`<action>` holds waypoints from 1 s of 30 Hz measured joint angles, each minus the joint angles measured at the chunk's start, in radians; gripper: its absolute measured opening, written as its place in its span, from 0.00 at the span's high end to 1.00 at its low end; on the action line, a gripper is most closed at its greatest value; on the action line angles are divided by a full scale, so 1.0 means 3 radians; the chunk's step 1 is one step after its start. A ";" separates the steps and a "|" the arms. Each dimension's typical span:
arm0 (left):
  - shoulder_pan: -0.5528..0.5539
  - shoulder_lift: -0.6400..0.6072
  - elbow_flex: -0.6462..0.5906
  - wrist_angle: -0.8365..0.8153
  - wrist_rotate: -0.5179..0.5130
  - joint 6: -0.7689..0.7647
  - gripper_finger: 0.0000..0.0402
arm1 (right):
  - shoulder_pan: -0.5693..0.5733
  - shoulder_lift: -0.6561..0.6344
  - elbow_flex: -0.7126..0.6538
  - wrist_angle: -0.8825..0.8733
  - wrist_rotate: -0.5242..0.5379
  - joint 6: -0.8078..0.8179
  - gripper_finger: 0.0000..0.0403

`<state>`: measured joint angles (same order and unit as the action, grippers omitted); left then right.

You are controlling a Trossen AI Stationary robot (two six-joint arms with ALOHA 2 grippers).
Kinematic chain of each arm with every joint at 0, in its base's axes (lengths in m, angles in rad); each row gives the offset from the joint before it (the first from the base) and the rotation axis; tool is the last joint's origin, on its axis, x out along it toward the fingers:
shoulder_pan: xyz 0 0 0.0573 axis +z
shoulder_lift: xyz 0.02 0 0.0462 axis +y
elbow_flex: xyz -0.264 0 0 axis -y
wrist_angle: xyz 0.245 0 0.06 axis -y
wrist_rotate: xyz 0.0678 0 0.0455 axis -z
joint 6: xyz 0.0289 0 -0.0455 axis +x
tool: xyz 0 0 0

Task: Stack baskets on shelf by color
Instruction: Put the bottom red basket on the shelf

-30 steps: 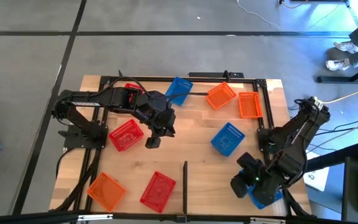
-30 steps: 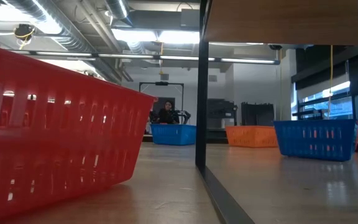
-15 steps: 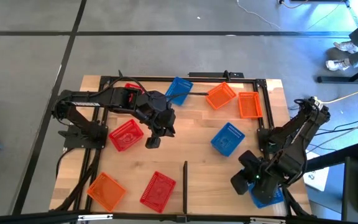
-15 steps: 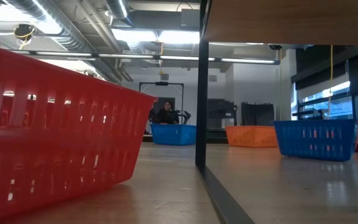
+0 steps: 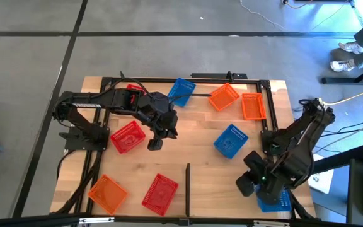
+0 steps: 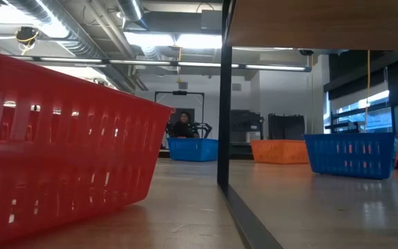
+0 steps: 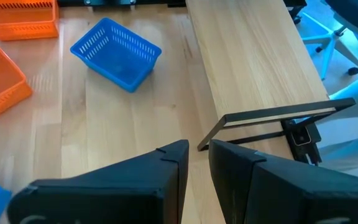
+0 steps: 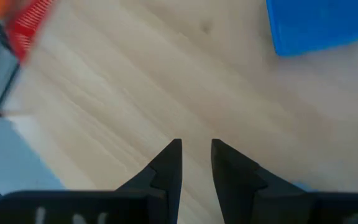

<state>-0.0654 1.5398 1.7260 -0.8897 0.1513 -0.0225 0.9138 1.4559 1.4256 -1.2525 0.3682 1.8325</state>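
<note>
Baskets lie scattered on the wooden shelf, each resting on its base: red ones, orange ones, blue ones. My left gripper hangs above the board's middle, next to the red basket, its fingers a narrow gap apart with nothing between them. My right gripper hovers over bare wood near the front right corner, likewise narrowly open. Another blue basket lies under the right arm.
A short black divider strip stands at the near edge, and black frame rails border the board. In the low view the near red basket fills the left side. A person sits far behind the table.
My right wrist has shifted a little toward the table's right edge, and more of the blue basket beneath it shows now. That basket has turned and shifted slightly right; the other baskets lie where they were.
</note>
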 joint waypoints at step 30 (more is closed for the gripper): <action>-0.1053 0.0135 -0.0021 -0.1157 -0.1333 -0.1265 0.86 | -0.0540 -0.0270 0.0879 -0.1063 0.0543 -0.1866 0.79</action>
<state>-0.3814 1.5804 1.7196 -1.2368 -0.2485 -0.4019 0.7517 1.3748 1.6894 -1.5715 0.5310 1.2728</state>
